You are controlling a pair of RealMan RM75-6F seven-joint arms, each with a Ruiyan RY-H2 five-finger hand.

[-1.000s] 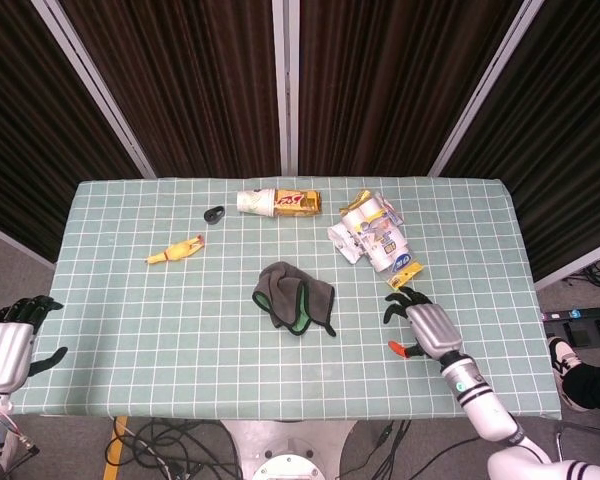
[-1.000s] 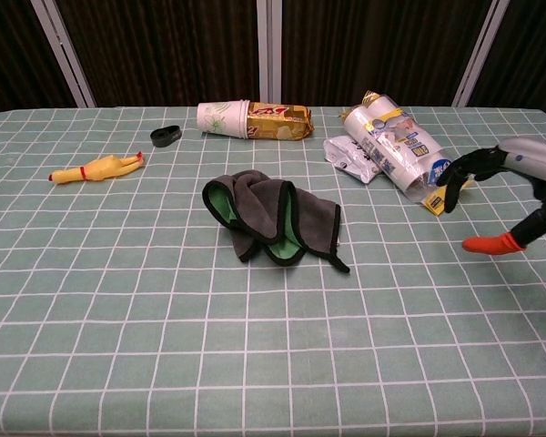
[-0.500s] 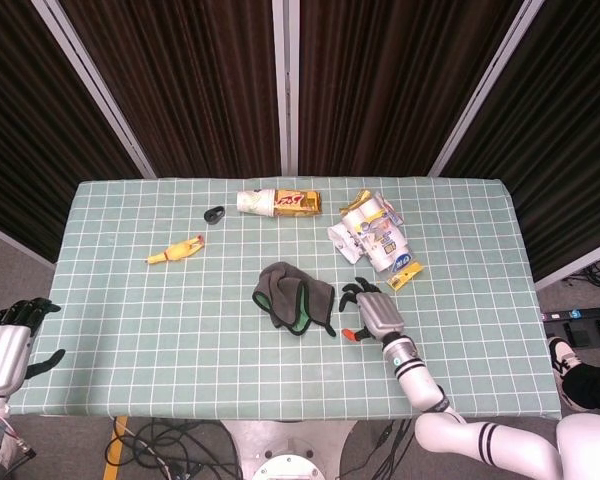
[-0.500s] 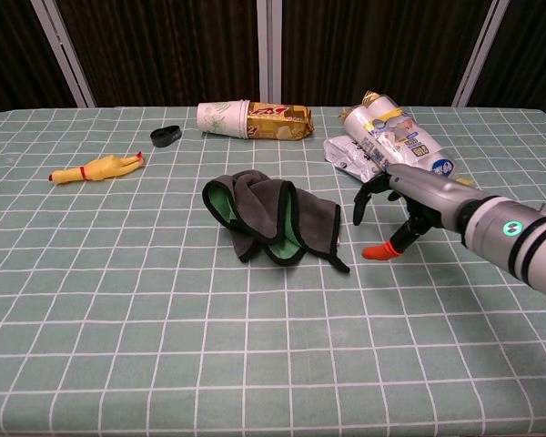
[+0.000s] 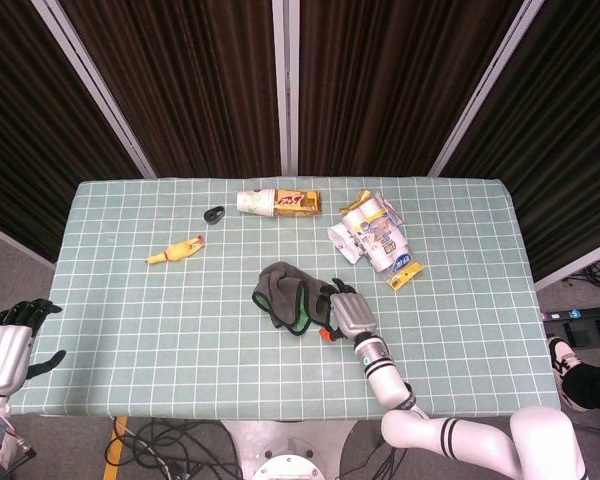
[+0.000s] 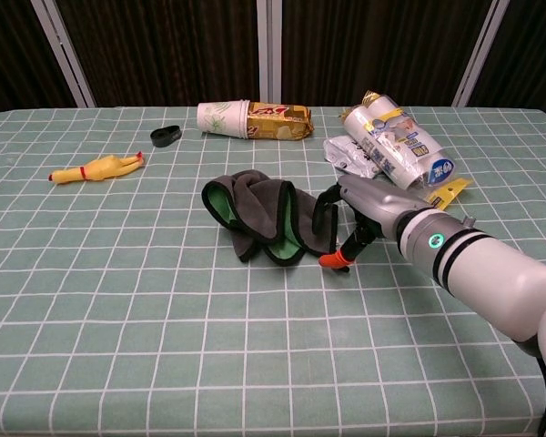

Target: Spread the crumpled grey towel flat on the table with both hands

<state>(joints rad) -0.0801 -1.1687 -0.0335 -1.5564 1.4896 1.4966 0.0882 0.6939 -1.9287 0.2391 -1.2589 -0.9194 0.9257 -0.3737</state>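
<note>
The crumpled grey towel [image 5: 288, 295] [image 6: 266, 215], with green lining and black trim, lies bunched near the table's middle. My right hand [image 5: 342, 311] [image 6: 357, 218] is at its right edge with the fingers spread. The dark fingers [image 6: 326, 215] reach over the towel's right border, and the orange-tipped thumb [image 6: 333, 260] points down at the towel's near right corner. Whether any cloth is caught between them I cannot make out. My left hand [image 5: 10, 343] hangs off the table's left side with fingers apart, holding nothing, and shows only in the head view.
A yellow rubber chicken [image 5: 175, 250] [image 6: 96, 167] and a black ring [image 5: 214, 213] [image 6: 166, 136] lie at the left back. A paper cup with a snack pack [image 5: 278, 202] [image 6: 255, 118] sits at the back middle, and a wrapped bundle [image 5: 370, 235] [image 6: 387, 141] and a yellow sachet [image 5: 405, 272] [image 6: 450, 191] sit at the back right.
My right hand has swept left across the table from the front right to the towel's right edge. The towel has not moved and the left hand has barely shifted.
</note>
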